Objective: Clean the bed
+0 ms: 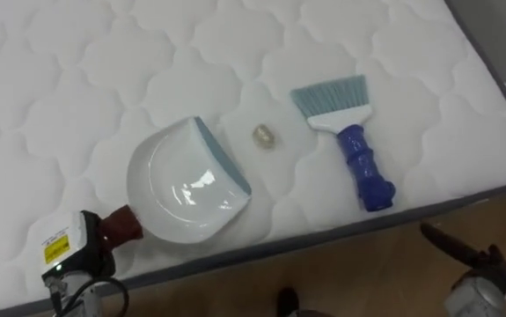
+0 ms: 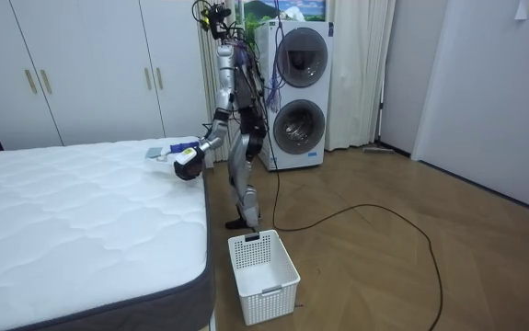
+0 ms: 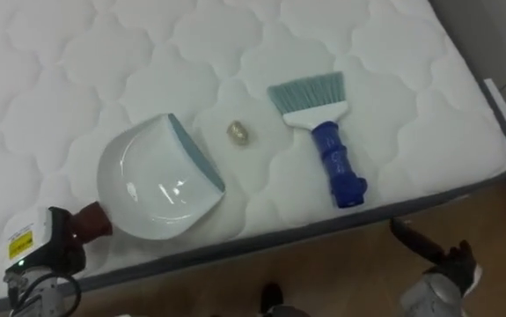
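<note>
A white dustpan (image 1: 187, 185) with a blue-grey lip lies on the quilted white mattress (image 1: 77, 88), its reddish handle (image 1: 122, 224) running into my left hand (image 1: 72, 251), which is curled round it at the bed's near edge. A small crumpled yellowish scrap (image 1: 265, 136) lies just right of the pan's lip. Further right rests a brush (image 1: 358, 150) with a blue handle and pale blue bristles pointing away from me, with nothing holding it. My right hand (image 1: 464, 254) hangs low over the wooden floor, off the bed, fingers straight and empty.
I stand at the bed's side by its corner. The mattress's grey edge (image 1: 393, 216) runs along the front, with wooden floor below. A white laundry basket (image 2: 262, 276) stands on the floor to my left, and stacked washing machines (image 2: 296, 92) stand close by.
</note>
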